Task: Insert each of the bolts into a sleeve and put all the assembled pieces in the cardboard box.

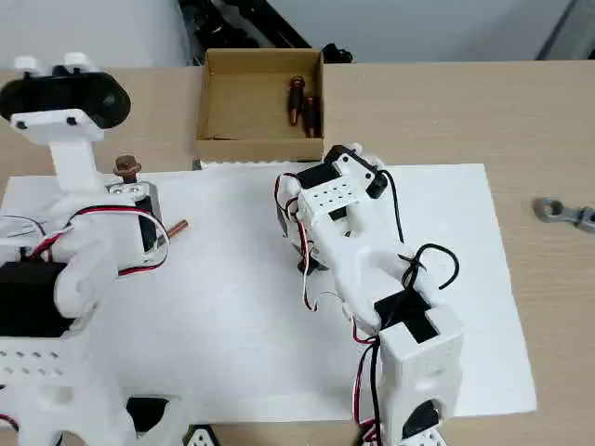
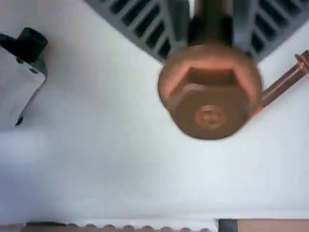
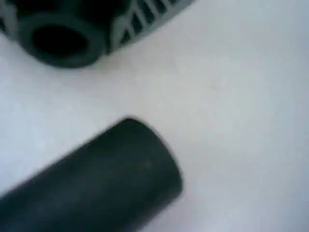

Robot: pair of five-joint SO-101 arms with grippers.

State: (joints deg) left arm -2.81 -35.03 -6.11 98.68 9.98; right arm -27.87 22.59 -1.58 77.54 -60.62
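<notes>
My left gripper [image 1: 130,189] [image 2: 210,26] is shut on a copper bolt [image 1: 127,168] [image 2: 210,96], held off the paper with its hex head facing the wrist camera. A second bolt [image 1: 177,227] [image 2: 285,82] lies on the white sheet just beside it. My right gripper [image 1: 290,219] [image 3: 63,21] is low over the middle of the sheet, shut on a black sleeve [image 3: 58,41] whose open end shows. Another black sleeve [image 3: 96,181] lies on the paper close by. The cardboard box [image 1: 216,102] at the back holds assembled pieces [image 1: 303,104] in its right corner.
A white paper sheet [image 1: 232,316] covers the work area. A metal wrench [image 1: 560,213] lies on the bare table at the right. The two arm bases occupy the front of the table.
</notes>
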